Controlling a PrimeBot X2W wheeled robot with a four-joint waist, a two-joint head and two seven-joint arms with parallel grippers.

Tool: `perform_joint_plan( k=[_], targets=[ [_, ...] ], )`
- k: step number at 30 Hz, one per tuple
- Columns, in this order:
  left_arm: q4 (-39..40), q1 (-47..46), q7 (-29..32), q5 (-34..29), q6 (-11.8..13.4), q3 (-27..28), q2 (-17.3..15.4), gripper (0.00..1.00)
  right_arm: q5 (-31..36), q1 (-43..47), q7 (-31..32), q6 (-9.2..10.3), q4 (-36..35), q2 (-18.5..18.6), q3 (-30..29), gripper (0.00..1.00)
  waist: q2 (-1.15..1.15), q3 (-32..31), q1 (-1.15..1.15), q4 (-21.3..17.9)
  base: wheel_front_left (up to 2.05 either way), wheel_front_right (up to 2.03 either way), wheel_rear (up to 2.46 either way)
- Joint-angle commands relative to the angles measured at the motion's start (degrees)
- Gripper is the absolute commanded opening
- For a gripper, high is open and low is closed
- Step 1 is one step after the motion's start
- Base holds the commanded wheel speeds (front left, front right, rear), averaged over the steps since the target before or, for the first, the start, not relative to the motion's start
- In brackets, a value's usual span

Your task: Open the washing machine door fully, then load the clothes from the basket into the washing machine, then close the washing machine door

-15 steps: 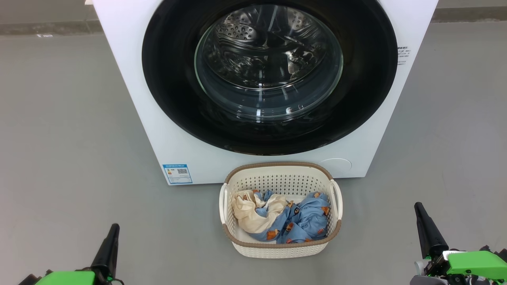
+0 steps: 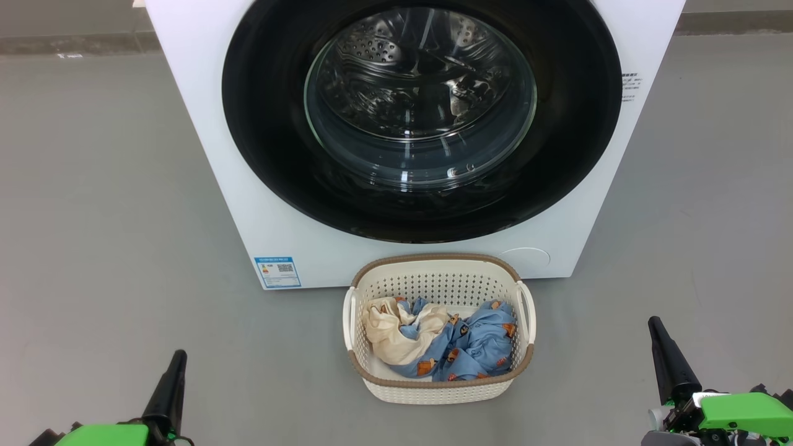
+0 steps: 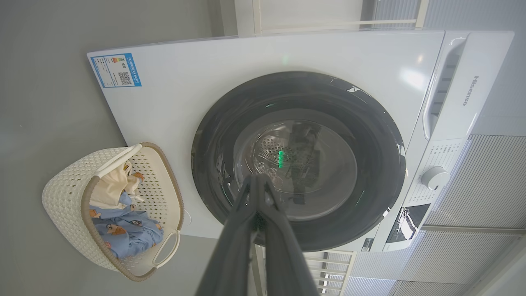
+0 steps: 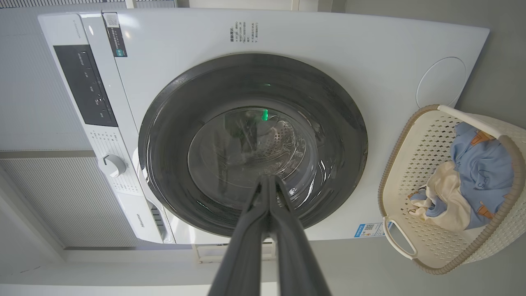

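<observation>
The white washing machine stands ahead with its round black door closed flat against the front; the steel drum shows through the glass bowl. The cream basket sits on the floor right before it, holding the clothes: a cream garment and a blue printed one. My left gripper is low at the left, shut and empty. My right gripper is low at the right, also shut and empty. Both are well short of the door and to either side of the basket.
Grey floor spreads to both sides of the machine. A blue label marks its lower left corner and a round cover its lower right. The control panel and dial are at the machine's top.
</observation>
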State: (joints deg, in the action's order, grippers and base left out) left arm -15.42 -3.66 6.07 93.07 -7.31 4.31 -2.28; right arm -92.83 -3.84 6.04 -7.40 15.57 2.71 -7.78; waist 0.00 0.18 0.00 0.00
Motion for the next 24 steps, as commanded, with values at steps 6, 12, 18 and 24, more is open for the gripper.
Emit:
perform_joint_plan(
  k=[6, 12, 18, 24],
  targets=[
    [1.39, -2.52, 0.3, -0.78, -0.18, 2.06, -0.74, 0.0, 0.63, -2.34, 0.42, -0.09, -1.55, 0.24, 1.31, 0.0, 0.0, 0.0, 0.0, 0.0, 0.0, 0.0, 0.0],
    [1.39, -2.52, 0.31, -0.8, -0.18, 2.08, -0.73, 0.0, 0.64, -2.34, 0.42, -0.09, -1.55, 0.24, 1.3, 0.0, 0.0, 0.0, 0.0, 0.0, 0.0, 0.0, 0.0],
    [1.39, -2.52, 0.33, -0.82, -0.18, 2.1, -0.72, 0.0, 0.65, -2.34, 0.43, -0.09, -1.55, 0.23, 1.29, 0.0, 0.0, 0.0, 0.0, 0.0, 0.0, 0.0, 0.0],
    [1.39, -2.52, 0.34, -0.83, -0.18, 2.11, -0.71, 0.0, 0.66, -2.34, 0.44, -0.09, -1.55, 0.22, 1.28, 0.0, 0.0, 0.0, 0.0, 0.0, 0.0, 0.0, 0.0]
  ],
)
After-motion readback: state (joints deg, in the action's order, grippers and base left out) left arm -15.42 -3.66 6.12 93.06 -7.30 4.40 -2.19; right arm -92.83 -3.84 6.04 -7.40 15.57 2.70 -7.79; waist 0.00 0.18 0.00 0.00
